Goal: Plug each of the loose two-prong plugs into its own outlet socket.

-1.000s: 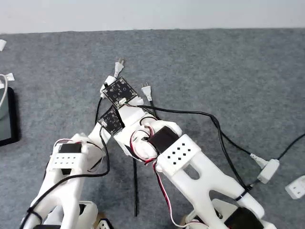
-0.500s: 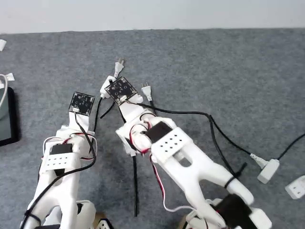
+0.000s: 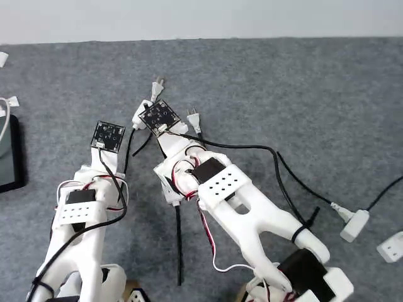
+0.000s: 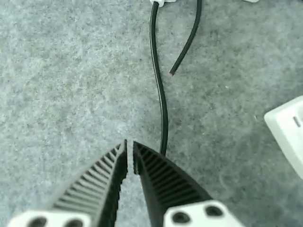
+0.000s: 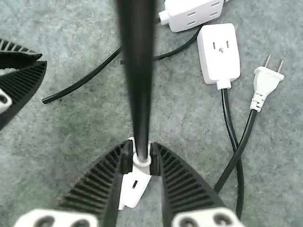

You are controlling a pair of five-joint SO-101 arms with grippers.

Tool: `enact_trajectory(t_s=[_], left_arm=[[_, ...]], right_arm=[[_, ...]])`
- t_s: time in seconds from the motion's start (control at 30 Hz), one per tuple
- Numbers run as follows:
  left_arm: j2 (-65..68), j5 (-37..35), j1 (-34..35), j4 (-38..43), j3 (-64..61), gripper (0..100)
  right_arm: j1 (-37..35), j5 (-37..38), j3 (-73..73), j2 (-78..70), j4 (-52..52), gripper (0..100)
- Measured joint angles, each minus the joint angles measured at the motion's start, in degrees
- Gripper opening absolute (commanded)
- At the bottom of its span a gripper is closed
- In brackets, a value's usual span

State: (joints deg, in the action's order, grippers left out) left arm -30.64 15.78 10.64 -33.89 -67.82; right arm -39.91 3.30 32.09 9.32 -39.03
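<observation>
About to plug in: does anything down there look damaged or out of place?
One thin black cord ends in a bare cut tip on the carpet, no plug there. The thick cord in the right tool runs straight across its camera.

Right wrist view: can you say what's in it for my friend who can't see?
The right pincer is shut on a white cable end with a black cable. Beyond it on grey carpet lie a white outlet socket and a loose two-prong plug.

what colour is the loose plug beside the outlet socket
White, on a black cord; the loose plug lies beside the outlet socket, clearest in the right wrist view.
</observation>
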Motion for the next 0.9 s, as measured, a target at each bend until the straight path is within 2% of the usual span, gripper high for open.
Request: enact_trajectory(t_s=[0.5, 0.9], left_arm=[[0.0, 0.0, 0.0, 0.0, 0.0, 2], [0.0, 0.0, 0.0, 0.0, 0.0, 2]], right_arm=[[0.0, 1.8, 4.0, 0.0, 6.9, 0.8], [0.0, 3.5, 4.0, -3.3, 7.2, 0.8]])
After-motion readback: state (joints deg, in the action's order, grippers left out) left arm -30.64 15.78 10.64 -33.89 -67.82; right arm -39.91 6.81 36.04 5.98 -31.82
